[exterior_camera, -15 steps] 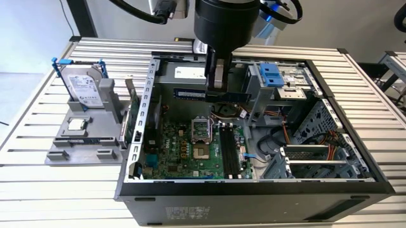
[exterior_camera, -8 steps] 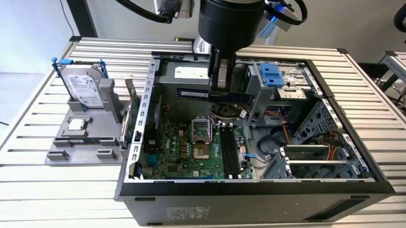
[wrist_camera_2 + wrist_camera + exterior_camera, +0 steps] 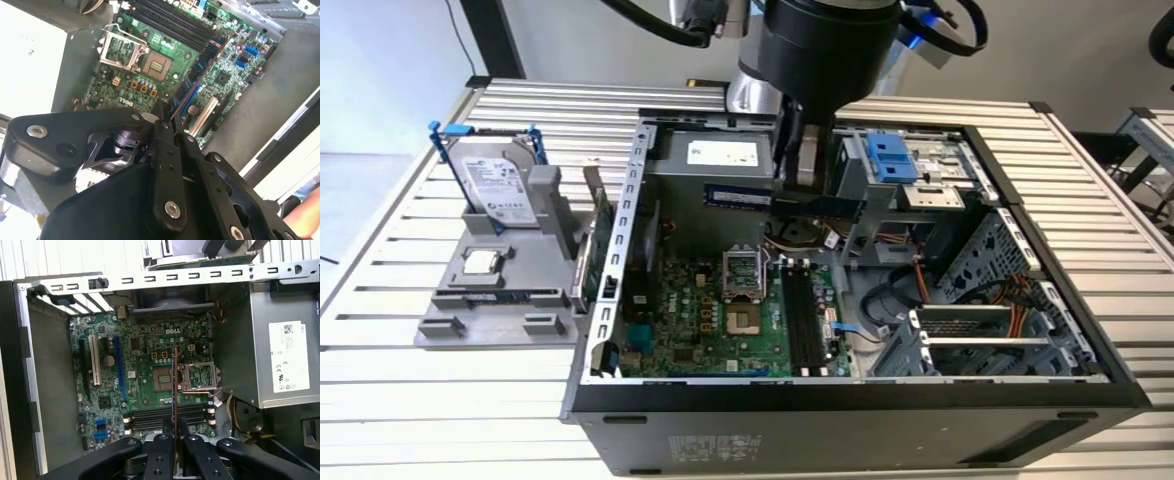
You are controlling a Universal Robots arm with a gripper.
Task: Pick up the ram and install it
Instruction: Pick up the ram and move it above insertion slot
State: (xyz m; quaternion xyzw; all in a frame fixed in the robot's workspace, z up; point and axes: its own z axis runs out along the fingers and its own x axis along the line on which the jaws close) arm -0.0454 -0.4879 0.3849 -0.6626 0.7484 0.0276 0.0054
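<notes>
My gripper (image 3: 806,190) hangs over the open computer case (image 3: 854,395), shut on the ram (image 3: 758,197). The ram is a long, narrow dark stick with a white label, held level above the motherboard (image 3: 707,310). Both wrist views show it, edge-on in the first and its face at a slant in the second, running out from between the fingers: ram (image 3: 195,75), ram (image 3: 174,385). The black fingers (image 3: 162,455) close on its middle, and the gripper (image 3: 167,120) appears again in the second wrist view. The dark memory slots (image 3: 803,320) lie below and nearer the case front, also seen as slots (image 3: 165,417).
The open processor socket (image 3: 740,272) sits beside the slots. A silver power supply (image 3: 720,152) and drive bays with a blue bracket (image 3: 891,158) line the far end of the case. On the exterior view's left, a grey fixture (image 3: 494,320) holds a hard drive (image 3: 496,180) and a square processor chip (image 3: 483,262).
</notes>
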